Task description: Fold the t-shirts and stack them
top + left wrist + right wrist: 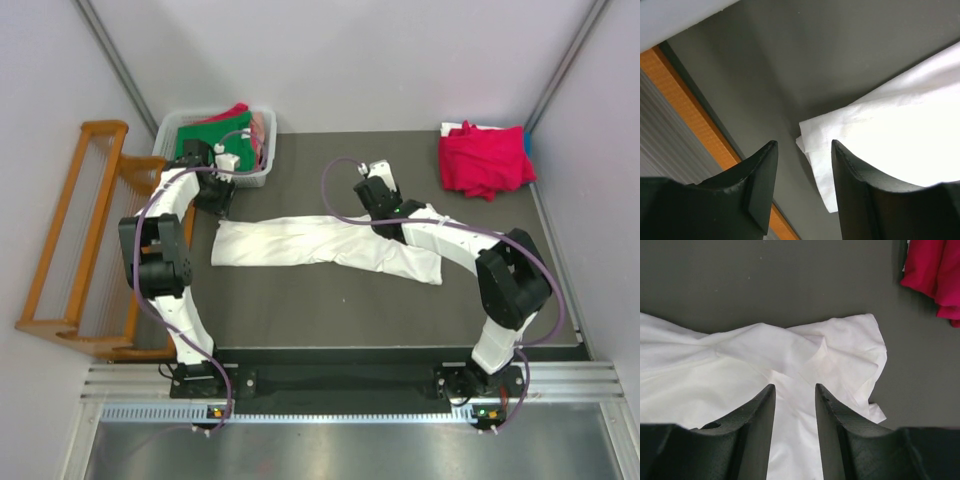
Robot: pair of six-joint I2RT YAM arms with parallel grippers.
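We've got the white t-shirt (290, 245) lying as a long band, left to right across the table (300, 320). Our left fingers (757, 187) hang spread at its left corner, and our right fingers (757, 430) are spread over the right end (neither pinching anything).

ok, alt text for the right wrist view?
Right gripper, black jaws apart, hangs over a rumpled white t-shirt lying on the dark table. Red t-shirts show in the top right corner.
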